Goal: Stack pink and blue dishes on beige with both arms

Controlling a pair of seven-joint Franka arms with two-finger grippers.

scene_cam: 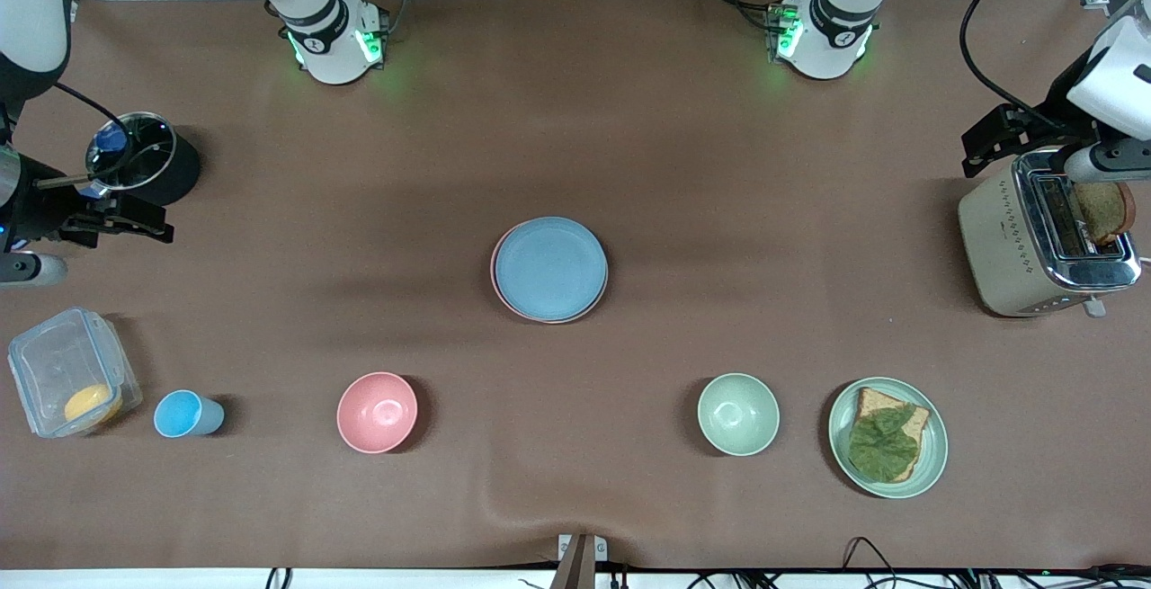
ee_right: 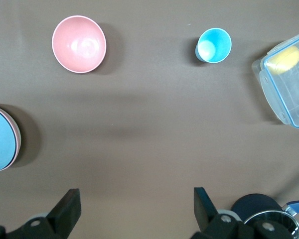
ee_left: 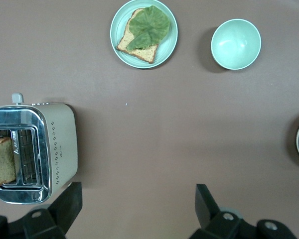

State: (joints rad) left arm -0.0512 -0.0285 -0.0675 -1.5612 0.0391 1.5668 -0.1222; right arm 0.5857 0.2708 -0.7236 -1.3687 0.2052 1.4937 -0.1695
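You have the blue plate (scene_cam: pixel 550 267) on top of the pink plate (scene_cam: pixel 500 288) in the middle of the table, farther from the front camera than the pink bowl (scene_cam: pixel 377 412) and the green bowl (scene_cam: pixel 738 414); only a thin pink rim shows round the blue one, slightly off-centre; no beige plate is visible, so it is either hidden under the stack or absent; you cannot tell which from here.

Your left gripper (ee_left: pixel 134 209) hangs over bare table just beside the toaster (scene_cam: pixel 1034 245), well apart from the stack, jaws spread wide and holding nothing; your right gripper (ee_right: pixel 134 209) hangs over the table beside the black pot (scene_cam: pixel 144 159), also well apart from the stack, jaws likewise spread and empty; both arms look parked.

Judged from this, the stacking looks done or nearly so; check the stack before you call it; look for a beige edge beneath the pink rim from a lower angle.

If you must tidy the offset, bring one gripper in low from its own end of the table, pinch the blue rim lightly and nudge it toward centre over the pink; keep the second arm clear of the stack; avoid sweeping past the bowls, the blue cup (scene_cam: pixel 185 414) or the green plate (scene_cam: pixel 933 450) with bread.
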